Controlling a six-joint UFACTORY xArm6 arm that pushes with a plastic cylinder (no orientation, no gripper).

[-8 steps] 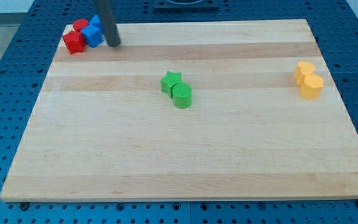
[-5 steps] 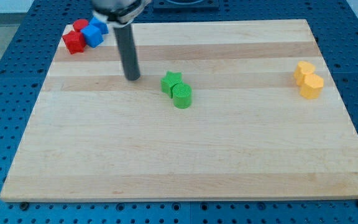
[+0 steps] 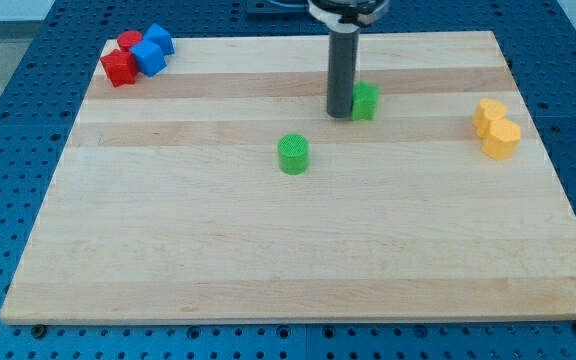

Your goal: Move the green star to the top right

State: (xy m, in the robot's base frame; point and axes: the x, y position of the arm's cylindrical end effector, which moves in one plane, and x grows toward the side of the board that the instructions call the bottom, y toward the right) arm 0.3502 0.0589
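Note:
The green star (image 3: 366, 100) lies on the wooden board (image 3: 298, 250), right of centre in the upper half, partly hidden by my rod. My tip (image 3: 339, 112) rests on the board touching the star's left side. A green cylinder (image 3: 293, 155) stands alone near the board's centre, below and left of the star.
Two red blocks (image 3: 120, 62) and two blue blocks (image 3: 152, 50) cluster at the board's top left corner. Two yellow blocks (image 3: 496, 128) sit together at the view's right edge of the board.
My tip swept from the top left down to the star, then right and up. The green star moved up and right, away from the green cylinder, which stayed put.

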